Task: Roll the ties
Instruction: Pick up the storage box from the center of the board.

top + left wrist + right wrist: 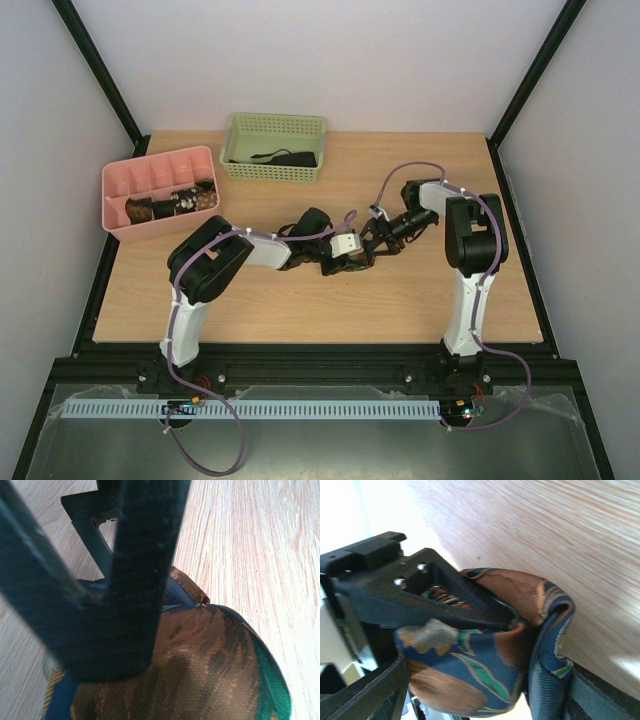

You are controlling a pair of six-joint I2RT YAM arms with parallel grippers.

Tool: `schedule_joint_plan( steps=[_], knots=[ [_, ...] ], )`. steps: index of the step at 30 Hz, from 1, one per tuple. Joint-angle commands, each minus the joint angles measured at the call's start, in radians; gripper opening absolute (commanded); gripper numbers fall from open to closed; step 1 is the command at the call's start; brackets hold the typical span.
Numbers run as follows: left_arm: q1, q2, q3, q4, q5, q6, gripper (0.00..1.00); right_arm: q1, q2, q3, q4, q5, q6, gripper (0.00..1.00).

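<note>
Left claw (100, 635) pinching rolled tie (200, 670), brown-orange with blue and green swirls, right claw (480, 695) wide around it

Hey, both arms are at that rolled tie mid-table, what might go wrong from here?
One: the tie is coiled loosely and bulges, so layers may spring open if a tool lets go.
Two: the left tool pinches only part of the roll, which may slip out when carried.
Three: the right tool sits right against the left one, so they could bump.
</note>
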Motion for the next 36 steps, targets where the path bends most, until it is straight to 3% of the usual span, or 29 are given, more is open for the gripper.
schedule_joint_plan(
  steps=[1, 6, 10, 15, 17, 22, 29, 36],
  knots=[
    [-0.001, 0.047, -0.038, -0.173, -0.064, 0.014, 0.29, 0.013, -0.050, -0.016, -0.015, -0.135, -0.029, 0.80],
    [-0.001, 0.050, -0.036, -0.174, -0.064, 0.014, 0.30, 0.042, -0.047, -0.013, -0.029, -0.098, -0.041, 0.76],
    [-0.001, 0.051, -0.035, -0.174, -0.063, 0.014, 0.30, 0.058, -0.062, -0.036, 0.006, -0.002, -0.020, 0.60],
    [-0.001, 0.058, -0.023, -0.182, -0.065, 0.006, 0.31, 0.058, -0.053, -0.039, 0.024, 0.075, -0.011, 0.24],
    [0.000, 0.054, -0.022, -0.180, -0.068, 0.002, 0.37, 0.058, -0.060, -0.044, 0.032, 0.082, -0.010, 0.04],
    [0.020, -0.007, -0.061, -0.106, -0.014, -0.049, 0.65, 0.058, -0.062, -0.061, 0.052, 0.071, 0.003, 0.01],
    [0.032, -0.077, -0.098, 0.027, 0.047, -0.124, 0.96, 0.057, -0.072, -0.099, 0.108, 0.059, 0.042, 0.01],
    [0.022, -0.020, -0.064, 0.086, 0.062, -0.172, 0.99, 0.056, -0.090, -0.130, 0.167, 0.023, 0.091, 0.01]
  ],
)
